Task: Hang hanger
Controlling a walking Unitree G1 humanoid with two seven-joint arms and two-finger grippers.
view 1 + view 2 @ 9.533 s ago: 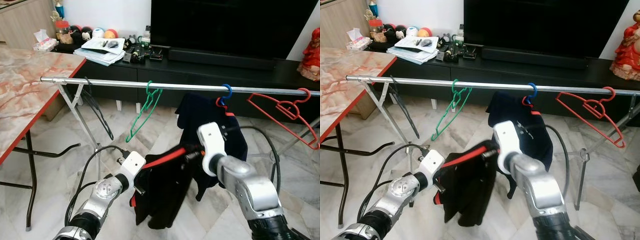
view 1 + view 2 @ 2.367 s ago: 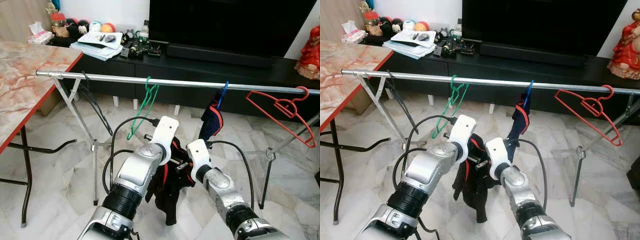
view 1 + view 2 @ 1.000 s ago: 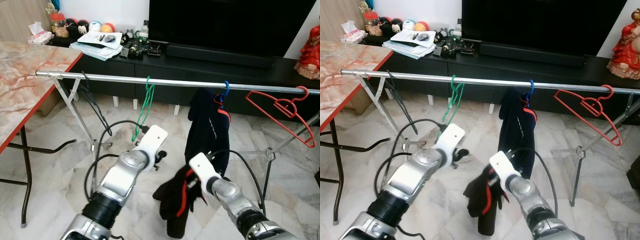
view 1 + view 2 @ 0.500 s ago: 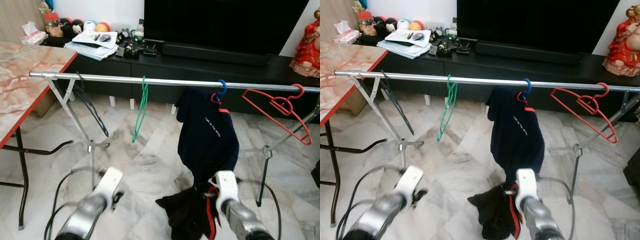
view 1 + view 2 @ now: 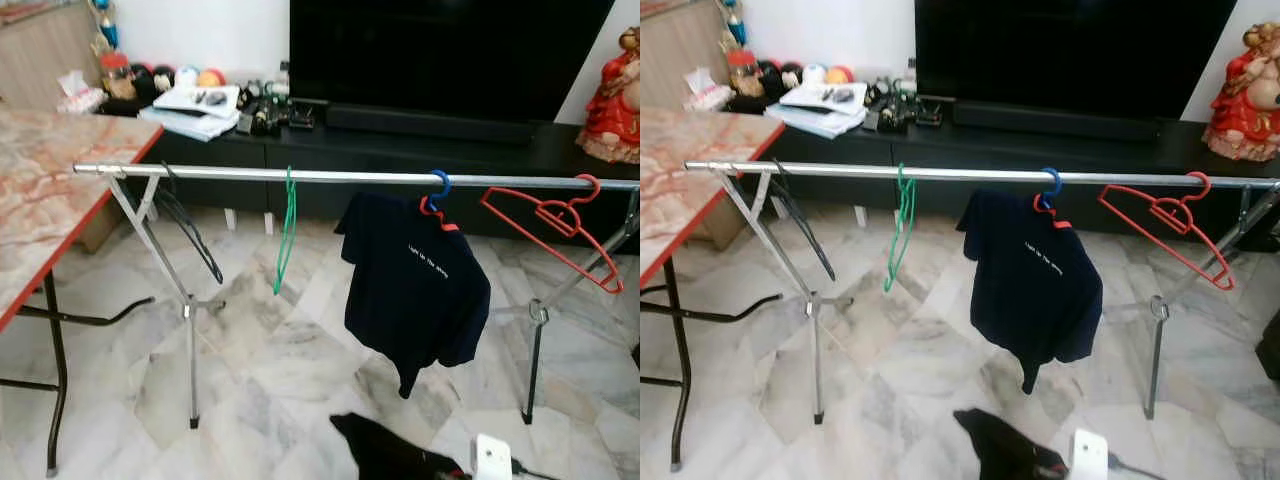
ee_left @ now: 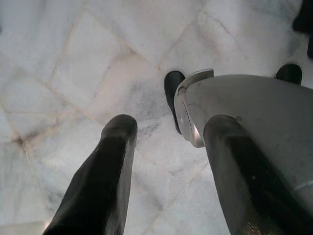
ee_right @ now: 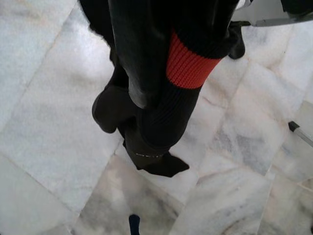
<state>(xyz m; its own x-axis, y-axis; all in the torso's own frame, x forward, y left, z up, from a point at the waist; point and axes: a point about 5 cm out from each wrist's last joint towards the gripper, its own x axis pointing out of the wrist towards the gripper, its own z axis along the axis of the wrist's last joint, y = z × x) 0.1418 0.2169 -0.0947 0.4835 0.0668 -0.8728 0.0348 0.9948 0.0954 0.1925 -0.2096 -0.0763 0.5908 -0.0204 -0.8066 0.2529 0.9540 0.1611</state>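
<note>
A steel rail (image 5: pixel 350 177) runs across in front of me. On it hang a black hanger (image 5: pixel 190 225), a green hanger (image 5: pixel 286 230), a blue hanger (image 5: pixel 436 190) carrying a navy T-shirt (image 5: pixel 415 290), and a bare red hanger (image 5: pixel 555 225). Low at the bottom of the eye views, my right arm's white wrist (image 5: pixel 492 458) sits beside a black garment (image 5: pixel 385 455). In the right wrist view that garment (image 7: pixel 146 88), with a red cuff, dangles over the floor and one finger shows in front of it. My left gripper (image 6: pixel 168 127) hangs open over the marble floor.
A marble-topped table (image 5: pixel 40 200) with a red edge stands at the left. Behind the rail is a low black TV cabinet (image 5: pixel 400 135) with clutter, and a red figurine (image 5: pixel 615 85) at the right. Rack legs (image 5: pixel 185 320) (image 5: pixel 535 340) stand on the tiled floor.
Both arms have dropped low; the left arm has gone from the eye views. The black garment has sunk with the right wrist. The navy shirt now hangs flat on the rail.
</note>
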